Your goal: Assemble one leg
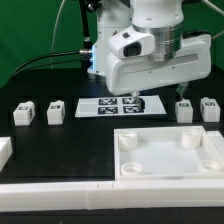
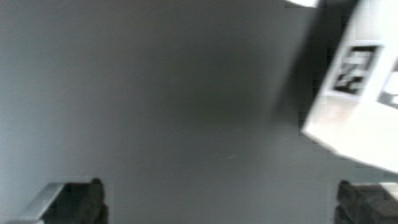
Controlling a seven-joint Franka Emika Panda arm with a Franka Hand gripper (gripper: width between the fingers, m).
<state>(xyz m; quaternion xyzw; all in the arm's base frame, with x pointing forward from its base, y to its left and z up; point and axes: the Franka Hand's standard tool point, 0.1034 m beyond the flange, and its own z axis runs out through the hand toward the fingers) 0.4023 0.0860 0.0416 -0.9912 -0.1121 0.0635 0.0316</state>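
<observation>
Several legs, small white blocks with black-and-white tags, stand on the black table: two at the exterior view's left (image 1: 22, 113) (image 1: 56, 111) and two at its right (image 1: 184, 109) (image 1: 209, 108). My gripper (image 1: 148, 97) hangs low over the table at the right end of the marker board (image 1: 112, 106), apart from every leg. In the wrist view my gripper (image 2: 221, 205) is open and empty. Its dark fingers (image 2: 71, 200) stand wide apart over bare table. A leg shows in the wrist view.
The large white square panel (image 1: 205, 160) with round corner holes lies at the front right. A long white rail (image 1: 80, 192) runs along the front edge, and a white piece (image 1: 4, 151) sits at the left edge. The marker board's corner (image 2: 356, 90) shows in the wrist view.
</observation>
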